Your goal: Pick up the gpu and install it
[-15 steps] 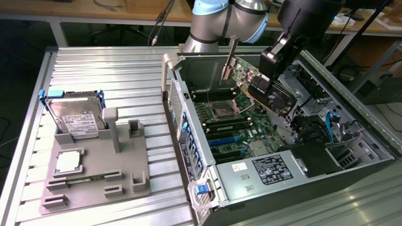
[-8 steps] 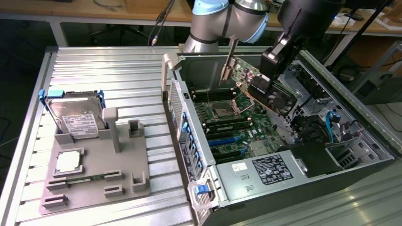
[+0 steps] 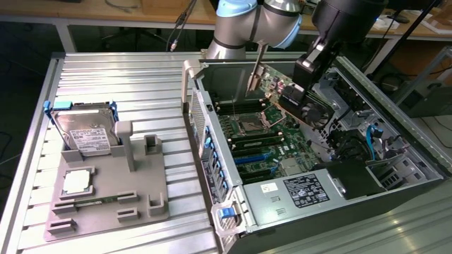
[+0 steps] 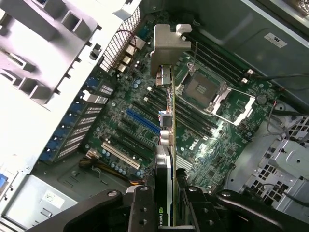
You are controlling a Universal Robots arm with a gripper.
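The gpu [image 4: 167, 120] has a dull bare-metal bracket

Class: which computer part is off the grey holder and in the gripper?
The gpu, gripped above the motherboard; the hard drive and processor sit on the holder.

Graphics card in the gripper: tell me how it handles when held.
Probably stiff: the graphics card extends straight from the gripper without sagging. Likely end-heavy, with its metal bracket far from the grip. Probably fragile: bare components show.

Bright even light from above; glare streaks on ribbed table [image 3: 120, 79]; beneath my wrist, motherboard [image 4: 217, 133] catches hot spot; case [image 3: 226, 79] corners sit in shadow; background dim.
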